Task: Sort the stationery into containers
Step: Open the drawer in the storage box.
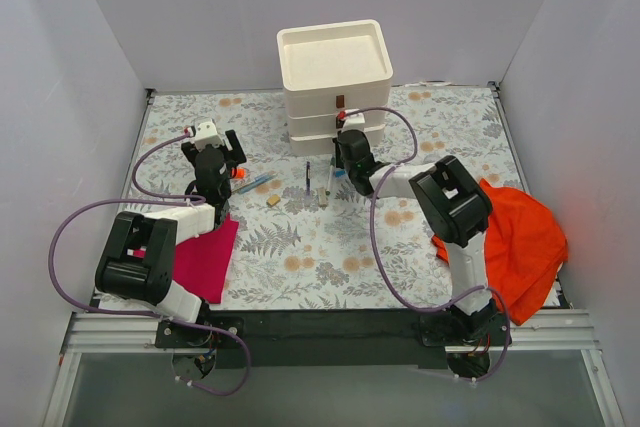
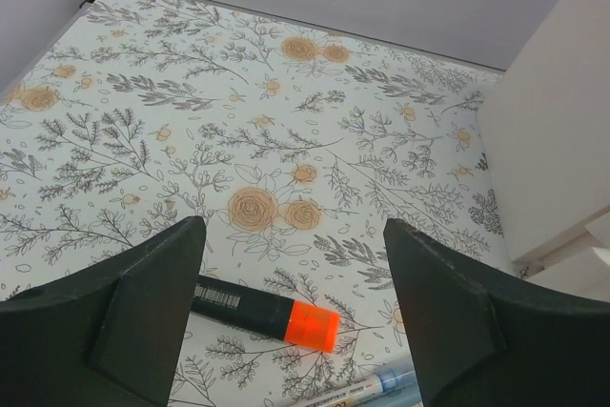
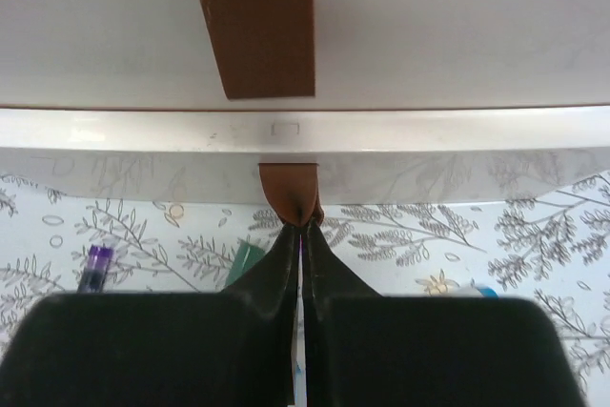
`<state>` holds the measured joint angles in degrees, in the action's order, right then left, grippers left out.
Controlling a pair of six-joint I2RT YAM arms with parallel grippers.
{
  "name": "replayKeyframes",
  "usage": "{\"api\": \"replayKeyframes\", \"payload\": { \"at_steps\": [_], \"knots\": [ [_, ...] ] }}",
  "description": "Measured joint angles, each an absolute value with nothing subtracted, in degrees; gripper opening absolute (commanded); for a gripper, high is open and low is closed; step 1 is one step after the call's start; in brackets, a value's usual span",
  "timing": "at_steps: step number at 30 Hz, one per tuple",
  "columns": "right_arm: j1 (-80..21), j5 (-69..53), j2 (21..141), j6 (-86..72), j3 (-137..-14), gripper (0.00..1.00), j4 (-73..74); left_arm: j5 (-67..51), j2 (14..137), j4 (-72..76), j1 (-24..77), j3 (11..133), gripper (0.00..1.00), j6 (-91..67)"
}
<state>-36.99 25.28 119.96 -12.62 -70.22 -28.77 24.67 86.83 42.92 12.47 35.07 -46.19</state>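
A magenta cloth (image 1: 205, 259) lies at the near left. Just beyond it the left gripper (image 2: 295, 240) hangs over the table with its fingers (image 2: 143, 302) spread wide and nothing between them. An orange-capped marker (image 2: 272, 313) lies flat on the table under that gap, its dark end hidden behind the left-hand finger. A blue pen (image 1: 256, 183) lies just to the marker's right, then a small tan block (image 1: 272, 202) and a dark pen (image 1: 308, 177). At the far middle stand the white drawers (image 1: 335, 87). The right gripper (image 3: 300, 226) is pinched tight on the brown handle (image 3: 289, 188) of the lowest one. An orange cloth (image 1: 522, 242) lies at the right.
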Motion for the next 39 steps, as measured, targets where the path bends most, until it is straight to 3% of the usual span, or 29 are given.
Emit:
{"api": "replayKeyframes", "payload": {
  "at_steps": [39],
  "knots": [
    [-44.4, 25.6, 101.5, -12.2, -50.8, 0.01, -24.9, 22.9, 84.2, 43.0, 14.0, 32.1, 0.75, -48.1]
  ]
}}
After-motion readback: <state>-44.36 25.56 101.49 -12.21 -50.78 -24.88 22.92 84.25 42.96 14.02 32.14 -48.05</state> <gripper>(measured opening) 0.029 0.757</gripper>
